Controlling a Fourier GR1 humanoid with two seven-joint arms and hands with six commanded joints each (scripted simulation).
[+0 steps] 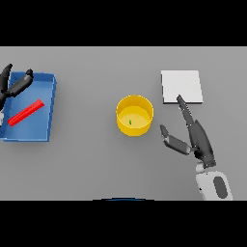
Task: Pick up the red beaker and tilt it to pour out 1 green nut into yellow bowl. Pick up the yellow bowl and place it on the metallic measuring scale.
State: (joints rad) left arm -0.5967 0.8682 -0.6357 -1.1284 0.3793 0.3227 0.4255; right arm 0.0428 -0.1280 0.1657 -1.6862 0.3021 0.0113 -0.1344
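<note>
No lettering shows anywhere you look. On the grey desk sits the blue tray, holding the red beaker lying flat. Your metallic scale lies right, the yellow bowl between, green nut inside. Right hand is spread wide beside the bowl, fingertip on the scale; left hand is relaxed open over the tray's corner.

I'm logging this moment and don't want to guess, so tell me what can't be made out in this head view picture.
- Left hand: cut off by the view's left edge above the blue tray; its arm is hidden.
- Red beaker: lies in the tray; its opening and contents are too small to see.
- Yellow bowl: the green nut inside is only a speck, shape unclear.
- Measuring scale: the right hand covers its near edge; contact unclear.
</note>
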